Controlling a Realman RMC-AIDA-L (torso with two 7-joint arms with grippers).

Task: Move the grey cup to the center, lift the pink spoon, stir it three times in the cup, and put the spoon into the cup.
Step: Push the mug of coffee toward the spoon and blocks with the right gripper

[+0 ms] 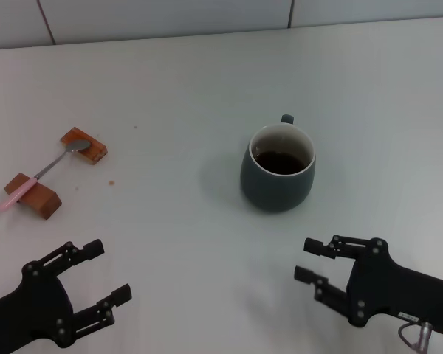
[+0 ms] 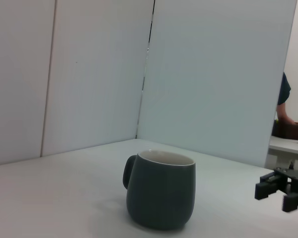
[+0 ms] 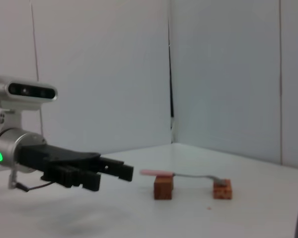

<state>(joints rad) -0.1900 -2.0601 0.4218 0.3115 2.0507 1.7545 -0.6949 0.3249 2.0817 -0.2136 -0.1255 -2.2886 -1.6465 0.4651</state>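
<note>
Fig.: two-arm rig in motion over a white worktop (image 1: 170,243), head view w/ both wrist views.

Right gripper (image 1: 314,261): black fingers (image 1: 319,248) spread apart, nothing between them, low at the near right, just short of the cup and not touching it. The left wrist view shows the same gripper (image 2: 273,191) beside the cup, a clear gap between.

Left gripper (image 1: 108,271): fingers (image 1: 87,251) also apart and empty, at the near left, pointing right, well apart from the spoon rest. Seen side-on in the right wrist view (image 3: 126,173).

Grey cup (image 1: 277,168): rounded dark grey-blue ceramic mug, white inside, dark brown liquid, small loop handle on the far side. Stands upright, slightly right of the worktop's middle; approx. central already.

Pink spoon (image 1: 44,170): slim, silver metal bowl and shaft, pale pink handle end. Lies bridged across two brown wooden blocks (image 1: 34,195) at the far left, bowl on the farther block, handle over the nearer one.

Step in hand (judged): start of task, or cup placement just finished; no object is held. If the cup counts as centred, next move is for the left gripper: reach fwd, close on the raised shaft between the blocks, lift clear. Otherwise the right gripper must advance and close around the cup body.
</note>
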